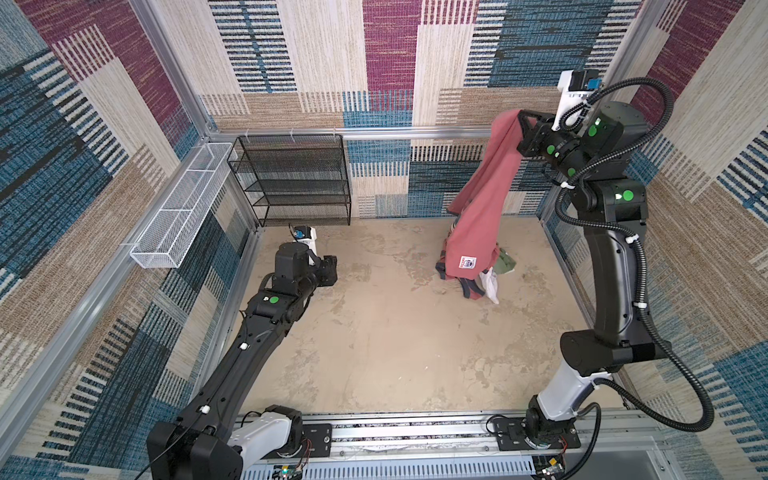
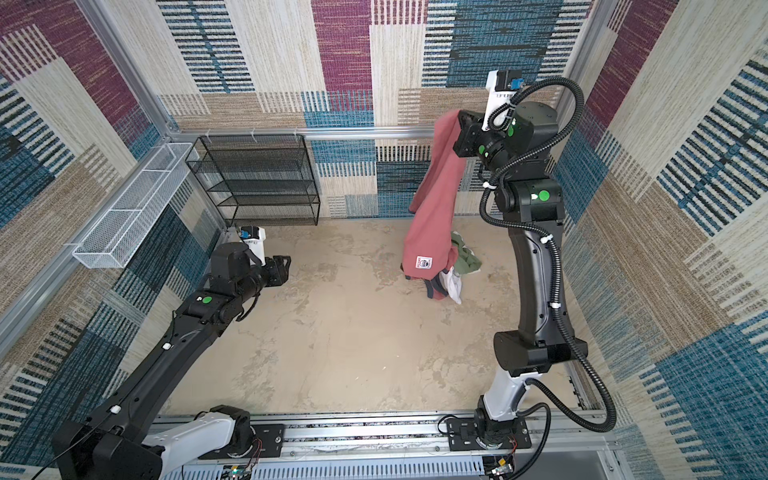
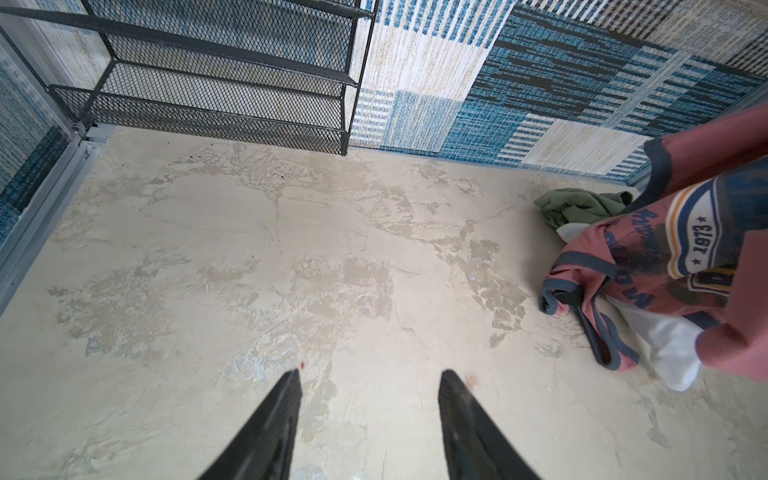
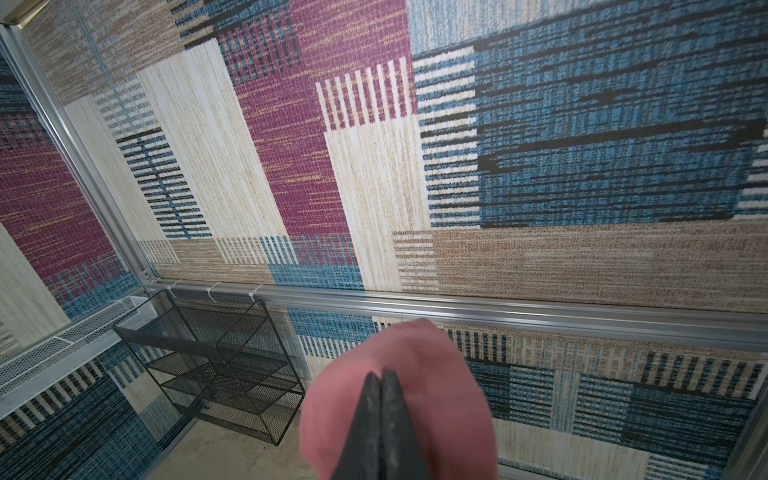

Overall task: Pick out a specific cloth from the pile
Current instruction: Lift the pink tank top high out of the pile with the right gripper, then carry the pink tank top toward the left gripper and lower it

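The right gripper (image 4: 380, 376) is raised high near the back wall (image 1: 374, 62), its jaws pressed together on a fold of the cloth (image 1: 482, 195). The cloth hangs from it in a long drape. Its lower end, with grey-blue trim, reaches the table (image 1: 374, 340) at the pile (image 1: 498, 272), where an olive-green garment (image 1: 506, 262) and a white garment (image 1: 491, 289) lie. It seems to rest partly on them, though the overlap is hard to judge. The left gripper (image 3: 370, 376) hovers low over bare table, well apart from the pile, with its jaws parted and holding nothing.
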You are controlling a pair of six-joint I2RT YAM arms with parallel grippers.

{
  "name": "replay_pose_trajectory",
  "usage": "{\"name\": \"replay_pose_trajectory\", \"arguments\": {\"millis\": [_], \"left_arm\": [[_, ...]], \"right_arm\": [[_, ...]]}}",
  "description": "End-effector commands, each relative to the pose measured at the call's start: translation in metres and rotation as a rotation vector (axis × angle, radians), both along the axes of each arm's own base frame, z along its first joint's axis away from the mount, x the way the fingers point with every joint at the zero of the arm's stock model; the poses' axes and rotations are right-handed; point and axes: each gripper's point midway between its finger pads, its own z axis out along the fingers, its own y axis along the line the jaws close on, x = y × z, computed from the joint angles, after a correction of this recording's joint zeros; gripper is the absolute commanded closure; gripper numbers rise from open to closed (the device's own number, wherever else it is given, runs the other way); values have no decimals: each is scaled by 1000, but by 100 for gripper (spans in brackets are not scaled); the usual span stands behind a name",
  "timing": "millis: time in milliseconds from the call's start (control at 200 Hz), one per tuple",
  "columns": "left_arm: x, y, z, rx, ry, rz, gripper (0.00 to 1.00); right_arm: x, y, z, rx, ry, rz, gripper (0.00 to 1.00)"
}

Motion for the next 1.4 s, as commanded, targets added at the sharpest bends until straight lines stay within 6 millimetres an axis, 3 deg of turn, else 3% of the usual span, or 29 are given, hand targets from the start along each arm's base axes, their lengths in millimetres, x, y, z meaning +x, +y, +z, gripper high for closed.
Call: {"name": "replay_pose_trajectory", "arguments": {"millis": [0, 326, 506, 641, 856, 1172, 1397], "left_arm": [[0, -1, 4, -8, -2, 0, 43], [-4, -3, 16, -25, -21, -12, 44], [-10, -4, 27, -46, -30, -18, 44], [-17, -1, 38, -57, -34, -12, 45], [-34, 4, 55, -76, -58, 4, 46], [-54, 17, 57, -56, -41, 43, 46], [-77, 33, 59, -3, -20, 82, 46]], "right_arm": [[-13, 1, 25, 6, -81, 17, 100], [-48, 30, 55, 48, -168, 233, 100], [-65, 70, 52, 61, -156, 470, 100], [-75, 105, 48, 47, -157, 552, 100], [-89, 140, 53, 86, -175, 672, 100], [-113, 200, 56, 133, -188, 838, 100], [-115, 254, 35, 145, -146, 930, 100]]}}
